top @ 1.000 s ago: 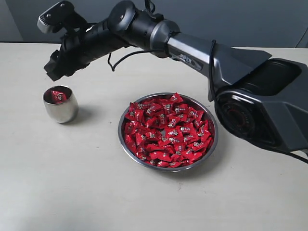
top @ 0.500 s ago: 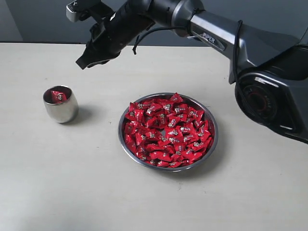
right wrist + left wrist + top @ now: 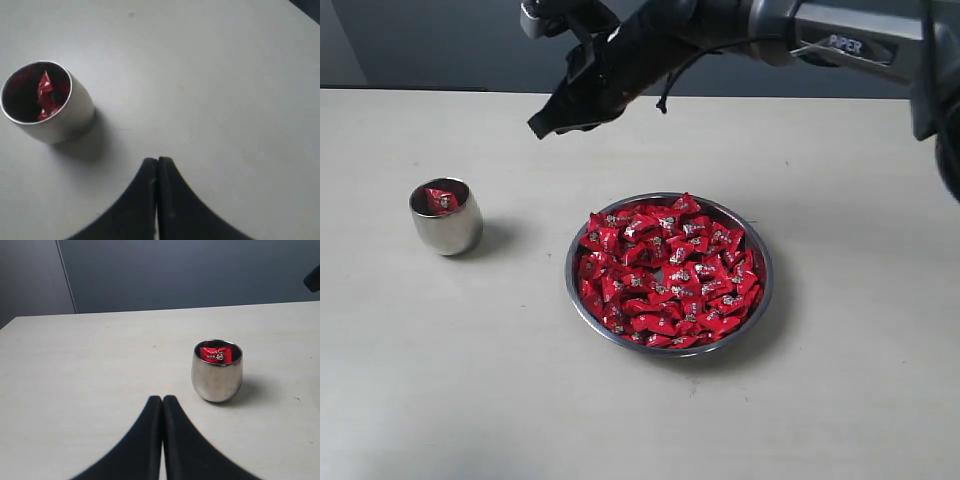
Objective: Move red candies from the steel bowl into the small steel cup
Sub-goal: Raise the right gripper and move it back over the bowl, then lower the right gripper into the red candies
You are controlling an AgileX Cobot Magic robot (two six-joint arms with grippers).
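Right hand pinched closed, empty, above table. Left hand likewise closed, empty. Candy in cup; bowl full.

Red candies heap the steel bowl; the upright small steel cup holds perhaps 1.

A pale, cream-coloured table fills most of the exterior view, running from the bottom edge up to a straight back edge near the top of the frame. Its matt surface is plain; the left wrist view shows one small dark speck on it. Behind the table, across the top of the frame, stands a dark blue-grey wall. In the upper left corner a lighter grey panel meets that wall along a slanted seam.
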